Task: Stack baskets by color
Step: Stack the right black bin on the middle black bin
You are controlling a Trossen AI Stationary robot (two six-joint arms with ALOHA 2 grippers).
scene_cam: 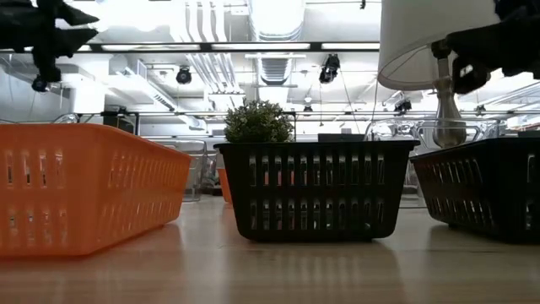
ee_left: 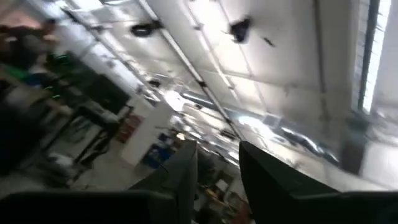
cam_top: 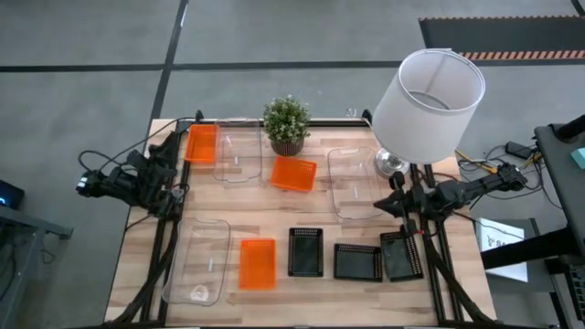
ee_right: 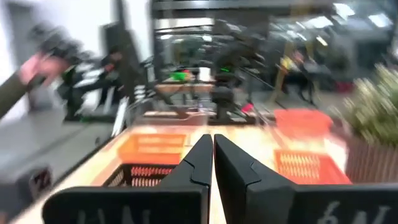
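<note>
Three red-orange baskets lie apart on the wooden table: far left (cam_top: pixel 201 143), middle (cam_top: pixel 293 174) and near (cam_top: pixel 257 263). Three clear baskets (cam_top: pixel 238 155) (cam_top: pixel 352 183) (cam_top: pixel 199 260) rest flat among them. Three black perforated baskets (cam_top: pixel 305 251) (cam_top: pixel 357 261) (cam_top: pixel 401 255) sit in a row near the front right. My left gripper (ee_left: pixel 217 180) is raised at the table's left edge (cam_top: pixel 172 155), tilted up at the ceiling, open and empty. My right gripper (ee_right: pixel 212 155) hovers at the right edge (cam_top: pixel 384 203), pointing level across the table, shut and empty.
A potted green plant (cam_top: pixel 286 123) stands at the far middle. A white-shaded lamp (cam_top: pixel 428 100) stands at the far right, its shade overhanging my right arm. Bare wood lies in the table's centre (cam_top: pixel 274 215). A person's arm (ee_right: pixel 25 78) shows beyond the table.
</note>
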